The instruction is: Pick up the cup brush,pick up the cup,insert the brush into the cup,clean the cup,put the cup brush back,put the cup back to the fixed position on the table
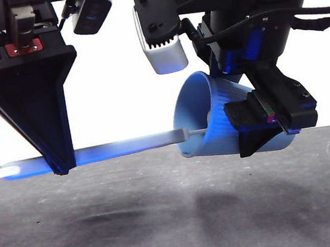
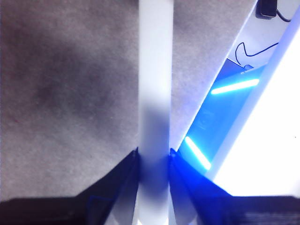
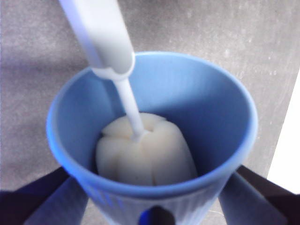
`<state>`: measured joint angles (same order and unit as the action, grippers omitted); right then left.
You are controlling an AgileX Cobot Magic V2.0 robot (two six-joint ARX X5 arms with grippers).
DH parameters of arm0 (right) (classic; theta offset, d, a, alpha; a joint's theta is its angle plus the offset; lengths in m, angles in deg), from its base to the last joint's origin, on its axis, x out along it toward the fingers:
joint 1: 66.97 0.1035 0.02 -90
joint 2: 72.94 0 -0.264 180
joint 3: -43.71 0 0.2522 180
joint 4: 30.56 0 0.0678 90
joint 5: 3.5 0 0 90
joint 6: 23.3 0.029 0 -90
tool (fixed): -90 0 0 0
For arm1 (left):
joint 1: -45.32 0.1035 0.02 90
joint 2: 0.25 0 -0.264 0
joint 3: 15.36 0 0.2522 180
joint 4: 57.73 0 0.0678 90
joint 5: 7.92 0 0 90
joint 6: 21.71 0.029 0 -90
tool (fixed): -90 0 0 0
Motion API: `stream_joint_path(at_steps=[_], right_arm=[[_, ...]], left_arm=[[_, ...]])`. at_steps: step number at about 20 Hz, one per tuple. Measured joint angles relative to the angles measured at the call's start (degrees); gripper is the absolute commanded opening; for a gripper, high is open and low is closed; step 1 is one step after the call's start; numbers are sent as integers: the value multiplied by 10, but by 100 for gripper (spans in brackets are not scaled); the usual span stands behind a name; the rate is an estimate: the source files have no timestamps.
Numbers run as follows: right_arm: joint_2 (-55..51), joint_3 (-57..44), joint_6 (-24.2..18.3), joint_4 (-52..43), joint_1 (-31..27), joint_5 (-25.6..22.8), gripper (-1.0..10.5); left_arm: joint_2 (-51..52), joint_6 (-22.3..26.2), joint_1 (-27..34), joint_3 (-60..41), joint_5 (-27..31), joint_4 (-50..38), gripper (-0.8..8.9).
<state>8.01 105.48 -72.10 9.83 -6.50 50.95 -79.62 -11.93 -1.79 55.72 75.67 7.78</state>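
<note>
Above the flat dark grey, mottled matte table (image 1: 165,220), both arms are at work and both task items are held clear of the surface. At the left of the front view, the left gripper (image 1: 62,166) comes down as a black wedge, its jaws closed on the long slim grey handle of the cup brush (image 1: 125,146); the left wrist view confirms the two black jaws pressing against either side of the handle (image 2: 154,93). Handle lies roughly level, its far end blurred and washed bluish-white at the left edge of the front view. Moving right, the handle narrows to a thin stem that enters the mouth of the blue ribbed plastic tumbler, the cup (image 1: 212,117), which is tipped on its side with its opening facing left. Right gripper (image 1: 268,126) clamps the cup around its ribbed wall near the base, jaws shut on it. From the right wrist view, the cream-yellow rounded sponge head (image 3: 145,150) sits deep inside the cup (image 3: 234,103), against the lower inner wall. Shadows of both arms fall on the table beneath.
</note>
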Motion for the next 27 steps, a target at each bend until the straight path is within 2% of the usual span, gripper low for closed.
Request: stream_joint_path(at_steps=[3,6,12,15,18,22,24,27], right_arm=[[0,0,14,6,-13,-5,-13],[0,0,46,22,-46,-21,-12],[-2,0,151,27,-100,-21,-12],[-31,0,218,19,-112,-17,-12],[-82,0,299,17,-119,16,-12],[-170,0,412,-1,-125,64,-12],[-210,0,453,-18,-125,87,-12],[-258,0,492,-28,-125,101,-12]], left_arm=[[7,0,-2,0,35,17,-9],[38,0,12,0,75,58,-9],[101,-15,91,0,94,89,-9],[111,-33,131,0,92,81,-9],[111,-82,162,0,75,10,-9],[75,-174,196,0,48,-92,-9],[37,-207,202,0,47,-122,-9],[-12,-247,202,0,47,-173,-9]])
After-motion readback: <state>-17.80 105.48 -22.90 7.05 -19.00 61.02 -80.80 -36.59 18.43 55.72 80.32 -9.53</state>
